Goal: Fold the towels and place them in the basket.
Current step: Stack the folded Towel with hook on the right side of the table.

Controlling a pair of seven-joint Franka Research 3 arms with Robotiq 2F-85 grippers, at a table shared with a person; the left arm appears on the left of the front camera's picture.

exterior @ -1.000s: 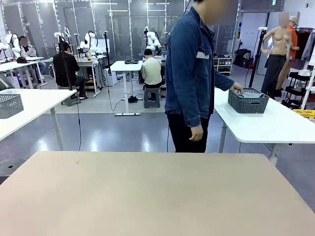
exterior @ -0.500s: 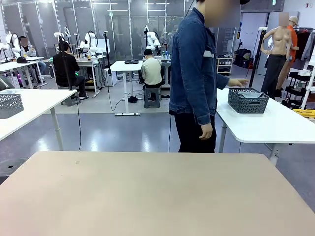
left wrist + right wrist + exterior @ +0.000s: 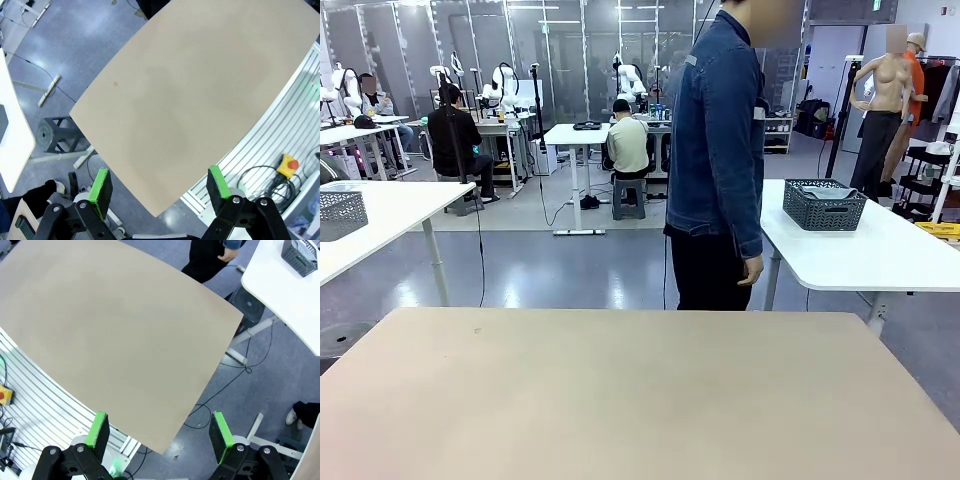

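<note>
Waiting for the towels

Both the left gripper (image 3: 159, 189) and right gripper (image 3: 159, 434) hang wide and empty above the table (image 3: 620, 400); the basket (image 3: 824, 204) sits on another table beside the person (image 3: 720, 150).

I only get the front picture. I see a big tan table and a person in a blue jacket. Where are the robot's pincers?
Observer: The left pincer hangs open high above the beige rectangular table, holding nothing.
Child: And the other one?
Observer: The right pincer is open too, above the table's near edge, its green pads wide apart.
Child: Anything near them I'd miss?
Observer: Yes, a yellow box with a red button sits on the ribbed white panel beside the table.
</note>
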